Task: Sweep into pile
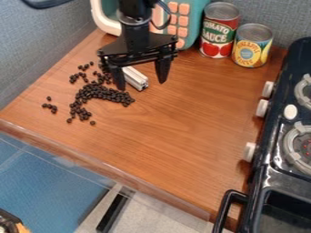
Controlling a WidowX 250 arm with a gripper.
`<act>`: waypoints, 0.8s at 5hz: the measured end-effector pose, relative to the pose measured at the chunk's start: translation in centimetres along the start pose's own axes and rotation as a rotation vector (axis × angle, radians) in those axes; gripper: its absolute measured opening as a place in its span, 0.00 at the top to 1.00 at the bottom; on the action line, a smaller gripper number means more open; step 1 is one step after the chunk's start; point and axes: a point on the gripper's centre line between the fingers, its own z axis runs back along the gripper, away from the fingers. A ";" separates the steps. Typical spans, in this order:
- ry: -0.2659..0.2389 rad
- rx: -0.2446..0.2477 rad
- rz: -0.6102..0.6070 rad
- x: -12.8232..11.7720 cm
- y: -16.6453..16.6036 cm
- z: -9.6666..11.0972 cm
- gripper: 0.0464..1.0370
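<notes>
My gripper [141,83] hangs over the upper left part of the wooden counter, open, its two fingers spread well apart. A short whitish, ridged bar [136,79] lies between and behind the fingers, its far end hidden by the gripper. Dark beans [102,93] are spread to the left of the bar and under the left finger, thickest in a curved band. Loose beans trail up toward the back and down toward the front edge, and a small separate group [52,108] lies farther left.
A teal toy appliance [193,22] with orange buttons stands behind the gripper. To its right are a tomato sauce can [217,31] and a yellow-labelled can [251,46]. A black toy stove [273,136] with white knobs lines the right side. The wooden counter [182,132] has a raised front edge.
</notes>
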 end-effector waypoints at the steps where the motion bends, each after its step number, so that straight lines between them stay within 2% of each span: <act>1: -0.047 0.060 0.058 2.0 -0.9 -1.8 0.04; 2: -0.096 0.108 0.115 3.8 -1.5 -3.3 0.04; 4: -0.105 0.159 0.146 6.3 -1.9 -5.1 0.04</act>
